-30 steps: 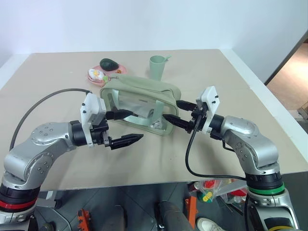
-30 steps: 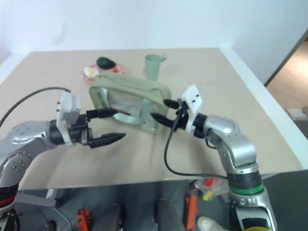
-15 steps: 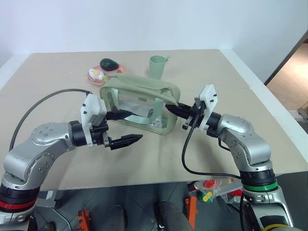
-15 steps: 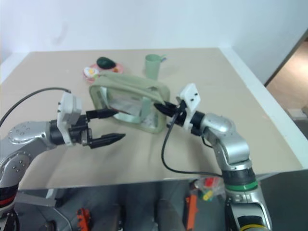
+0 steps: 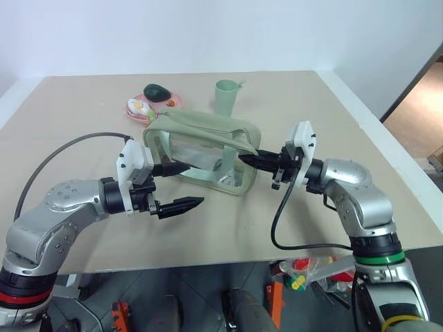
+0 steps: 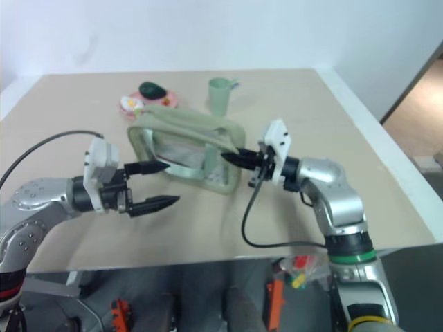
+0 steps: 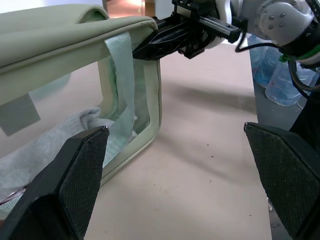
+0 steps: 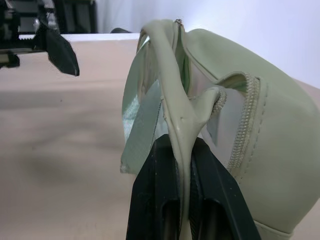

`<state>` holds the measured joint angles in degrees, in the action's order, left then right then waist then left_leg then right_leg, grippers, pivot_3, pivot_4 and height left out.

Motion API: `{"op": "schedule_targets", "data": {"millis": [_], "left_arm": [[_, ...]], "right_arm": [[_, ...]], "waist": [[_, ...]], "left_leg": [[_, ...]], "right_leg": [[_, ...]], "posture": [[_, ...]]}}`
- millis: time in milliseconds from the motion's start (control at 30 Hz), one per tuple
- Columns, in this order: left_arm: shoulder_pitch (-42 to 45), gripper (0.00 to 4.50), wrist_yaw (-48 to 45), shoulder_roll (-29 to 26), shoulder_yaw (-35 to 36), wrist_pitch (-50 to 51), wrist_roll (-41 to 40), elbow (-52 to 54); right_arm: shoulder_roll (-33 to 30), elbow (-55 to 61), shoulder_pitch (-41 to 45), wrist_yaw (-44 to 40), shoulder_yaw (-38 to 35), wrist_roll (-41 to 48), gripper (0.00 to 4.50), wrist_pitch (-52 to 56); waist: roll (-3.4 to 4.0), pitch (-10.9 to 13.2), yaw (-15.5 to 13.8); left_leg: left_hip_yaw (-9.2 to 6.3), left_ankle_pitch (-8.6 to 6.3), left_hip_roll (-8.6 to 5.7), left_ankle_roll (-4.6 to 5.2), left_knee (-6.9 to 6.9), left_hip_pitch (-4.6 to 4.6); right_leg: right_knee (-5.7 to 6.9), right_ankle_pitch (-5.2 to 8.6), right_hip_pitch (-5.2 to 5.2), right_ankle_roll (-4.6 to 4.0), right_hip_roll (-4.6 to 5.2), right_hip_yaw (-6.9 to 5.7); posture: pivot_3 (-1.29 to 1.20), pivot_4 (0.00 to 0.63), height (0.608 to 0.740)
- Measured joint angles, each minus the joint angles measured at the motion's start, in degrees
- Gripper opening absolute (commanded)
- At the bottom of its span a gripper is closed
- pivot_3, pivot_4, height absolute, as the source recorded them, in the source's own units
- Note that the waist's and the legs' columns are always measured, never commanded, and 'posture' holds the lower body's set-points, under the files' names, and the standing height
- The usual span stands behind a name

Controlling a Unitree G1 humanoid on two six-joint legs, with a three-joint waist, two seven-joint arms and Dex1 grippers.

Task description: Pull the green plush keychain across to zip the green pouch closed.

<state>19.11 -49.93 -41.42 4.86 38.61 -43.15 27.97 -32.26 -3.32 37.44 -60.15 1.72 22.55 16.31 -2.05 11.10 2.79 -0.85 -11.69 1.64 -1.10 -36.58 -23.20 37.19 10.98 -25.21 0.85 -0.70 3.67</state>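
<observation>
since a second ago my right gripper (image 5: 243,158) has gone from spread beside the green pouch (image 5: 201,149) to pinched shut on the flap of green fabric at the pouch's right end, as the right wrist view shows, and the pouch's top has been drawn up a little toward it. i read that as my anchor grip for zipping, though it is on the fabric and not on a zipper pull.

going largest to smallest: the table (image 5: 83,117) has plenty of bare surface on either side and in front of the pouch, which sits near its middle, well away from every edge. behind it, close by, stand a pale green cup (image 5: 225,96) and a pink plate (image 5: 137,109) with an avocado toy (image 5: 157,91), so i would not drag the pouch backward.

my left gripper (image 5: 178,187) hangs wide open at the pouch's left front corner, holding nothing.

the green plush keychain i cannot pick out in any view, so i must find it first.
</observation>
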Motion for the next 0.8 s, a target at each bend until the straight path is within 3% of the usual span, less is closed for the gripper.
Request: {"op": "schedule_targets", "data": {"millis": [233,633,800], "left_arm": [[-0.8,4.50,0.6,-0.2,0.4,0.0,0.0,0.3],[-2.3,4.50,1.8,-1.4,2.1,0.4,-0.7,2.0],[-2.3,4.50,1.7,-1.7,2.1,0.4,-0.8,2.2]], "right_arm": [[-2.5,-12.6,5.8,-10.5,-0.6,-0.7,0.03,-8.6],[-2.0,0.4,6.4,-12.9,-0.4,3.6,0.03,-2.1],[-1.4,-0.7,6.0,-12.5,-0.3,2.7,0.03,-3.1]], "waist": [[-0.01,0.0,0.0],[0.00,0.0,0.0],[-0.01,0.0,-0.1]], "left_leg": [[0.01,-0.01,0.01,0.01,0.06,0.00],[-0.03,-0.03,0.03,0.04,0.07,0.01],[0.03,-0.02,0.00,0.03,0.01,-0.01]], "right_leg": [[-0.02,-0.09,-0.01,0.16,-0.01,0.03],[-0.01,-0.07,-0.02,0.15,-0.02,0.01],[-0.01,-0.02,0.00,0.06,0.00,0.05]], "posture": [[0.00,0.150,0.740],[0.00,0.150,0.740],[0.00,0.150,0.740]]}}
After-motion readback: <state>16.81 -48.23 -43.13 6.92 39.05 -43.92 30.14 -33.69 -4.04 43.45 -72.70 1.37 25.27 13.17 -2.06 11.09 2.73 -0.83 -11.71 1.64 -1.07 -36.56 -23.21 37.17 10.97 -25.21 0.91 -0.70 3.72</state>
